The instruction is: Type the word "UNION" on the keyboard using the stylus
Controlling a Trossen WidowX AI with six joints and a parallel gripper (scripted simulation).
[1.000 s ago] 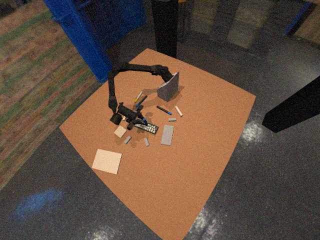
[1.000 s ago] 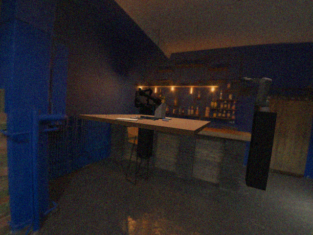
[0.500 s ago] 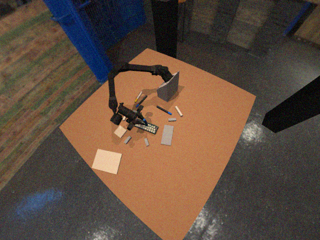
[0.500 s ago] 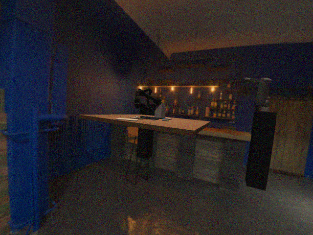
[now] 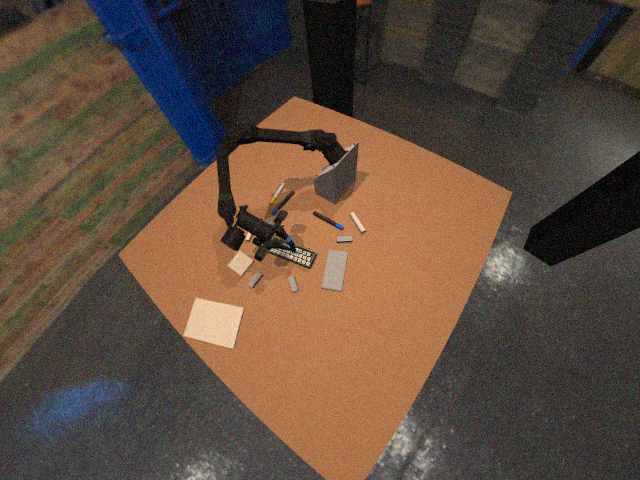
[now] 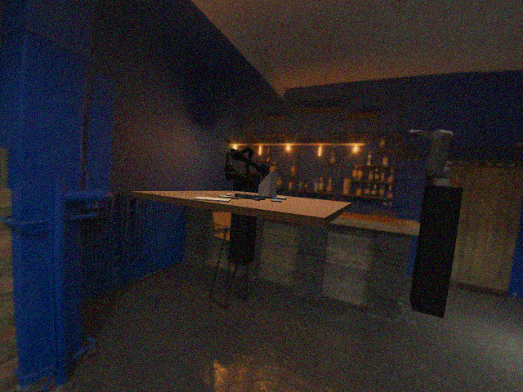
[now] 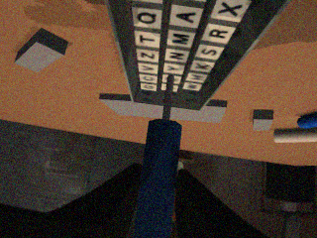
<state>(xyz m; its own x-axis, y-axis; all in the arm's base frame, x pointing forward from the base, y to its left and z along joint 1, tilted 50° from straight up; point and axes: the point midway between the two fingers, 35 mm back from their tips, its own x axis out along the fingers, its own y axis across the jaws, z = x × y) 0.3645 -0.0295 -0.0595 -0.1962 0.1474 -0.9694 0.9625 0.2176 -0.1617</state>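
The pincer [image 5: 283, 242] [image 7: 158, 175] is closed around the stylus [image 5: 288, 240] [image 7: 160, 174], gripping its blue barrel. In the top view, the black arm [image 5: 281, 135] [image 6: 247, 162] arches over the worktop [image 5: 361, 320] [image 6: 295, 207] [image 7: 74, 101], and the stylus slants over the small dark keyboard [image 5: 312, 259] [image 7: 116, 25]. A grey slab [image 5: 334, 270] [image 7: 198, 114] lies near one end of the keyboard. Two small grey blocks lie along one side, and a third [image 5: 344, 239] [image 7: 263, 124] lies beyond the slab, near a black pen with a blue end [image 5: 328, 220] [image 7: 308, 120] and a white stick [image 5: 357, 222] [image 7: 297, 135]. Two more pens lie nearer the arm, and a large pale sheet [image 5: 214, 322] rests by the worktop's edge.

In the exterior view, the arm stands dark behind the items, beside an upright grey panel [image 5: 336, 178] [image 6: 267, 185]; the pincer's grip is too small to make out there.

In the wrist view, the thin dark tip of the stylus overlaps the middle row of letter keys, beyond Y. I cannot tell whether it touches a key or presses one down.
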